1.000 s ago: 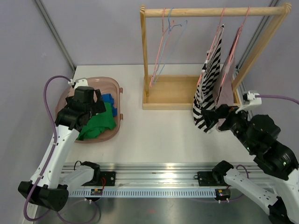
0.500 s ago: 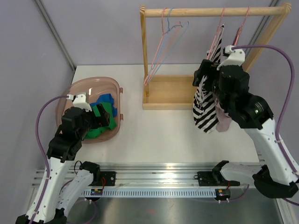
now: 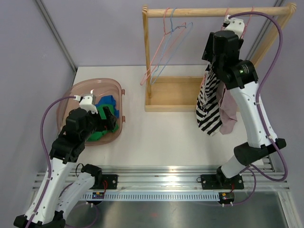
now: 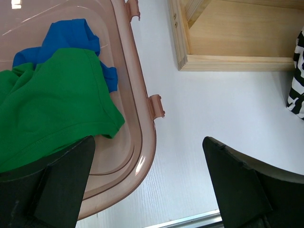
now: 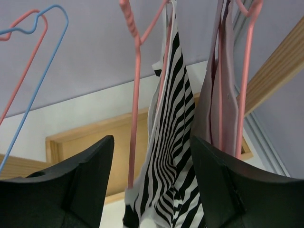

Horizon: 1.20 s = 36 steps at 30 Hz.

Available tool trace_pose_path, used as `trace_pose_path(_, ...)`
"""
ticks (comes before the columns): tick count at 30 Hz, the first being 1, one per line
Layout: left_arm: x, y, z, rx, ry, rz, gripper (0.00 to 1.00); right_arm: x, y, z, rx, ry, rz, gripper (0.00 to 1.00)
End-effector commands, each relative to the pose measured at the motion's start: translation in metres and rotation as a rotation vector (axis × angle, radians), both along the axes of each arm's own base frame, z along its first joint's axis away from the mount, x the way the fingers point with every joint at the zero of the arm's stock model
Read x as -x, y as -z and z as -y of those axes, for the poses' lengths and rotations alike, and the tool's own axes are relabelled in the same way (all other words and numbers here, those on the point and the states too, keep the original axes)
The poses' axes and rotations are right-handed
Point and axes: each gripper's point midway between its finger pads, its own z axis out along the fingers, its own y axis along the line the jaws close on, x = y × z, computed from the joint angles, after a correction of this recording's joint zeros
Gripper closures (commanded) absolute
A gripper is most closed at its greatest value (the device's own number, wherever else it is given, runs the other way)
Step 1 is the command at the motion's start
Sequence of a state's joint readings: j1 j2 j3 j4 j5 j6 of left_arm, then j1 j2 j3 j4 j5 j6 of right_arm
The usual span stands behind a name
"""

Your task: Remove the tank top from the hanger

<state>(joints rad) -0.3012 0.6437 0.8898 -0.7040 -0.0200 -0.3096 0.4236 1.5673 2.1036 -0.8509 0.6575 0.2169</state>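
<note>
A black-and-white striped tank top (image 3: 209, 111) hangs on a pink hanger (image 5: 135, 95) from the wooden rack (image 3: 190, 12). A pale pink tank top (image 3: 229, 111) hangs on a second pink hanger (image 5: 244, 71) just to its right. My right gripper (image 3: 213, 61) is raised high beside the rack's top bar. It is open, with the striped top (image 5: 175, 142) hanging just ahead between its fingers, not gripped. My left gripper (image 3: 108, 116) is open and empty over the right rim of the basket (image 4: 142, 118).
The brown plastic basket (image 3: 83, 88) at the left holds a green cloth (image 4: 52, 99) and a blue cloth (image 4: 71, 35). Empty pink and blue hangers (image 3: 166, 47) hang at the rack's left end. The rack's wooden base tray (image 3: 173, 92) lies under them.
My right arm has risen beside the hanging tops to the rack's top bar. My left arm has drawn back to the basket's near right rim. The empty hangers swing.
</note>
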Motion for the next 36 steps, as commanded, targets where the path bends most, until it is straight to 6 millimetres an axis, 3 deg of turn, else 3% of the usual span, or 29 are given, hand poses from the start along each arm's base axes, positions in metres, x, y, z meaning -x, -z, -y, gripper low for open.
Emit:
trace_pose_path(1,-0.005,-0.009,0.011,0.014,0.059,0.038,0.01,-0.013,-0.009,0.005,0.010,0.001,0.003,0.28)
trace_pose_path(5,-0.005,-0.009,0.013,0.016,0.068,0.038,0.01,-0.021,-0.012,0.004,0.027,0.003,0.001,0.47)
trace_pose_path(7,-0.006,-0.008,0.014,0.017,0.072,0.036,0.01,-0.022,-0.013,0.005,0.031,0.007,0.003,0.62)
trace_pose_path(16,-0.006,-0.006,0.014,0.014,0.074,0.026,0.01,-0.027,-0.003,0.008,0.057,0.012,-0.022,0.80)
trace_pose_path(20,-0.006,-0.005,0.015,0.013,0.076,0.020,0.01,-0.029,0.004,0.005,0.051,-0.004,-0.045,0.82)
trace_pose_path(23,-0.006,-0.005,0.014,0.011,0.072,0.022,0.01,-0.028,0.003,0.005,0.036,-0.012,-0.039,1.00)
trace_pose_path(36,-0.005,-0.008,0.012,0.012,0.063,0.036,0.01,0.006,-0.074,-0.020,-0.103,-0.220,0.146,1.00)
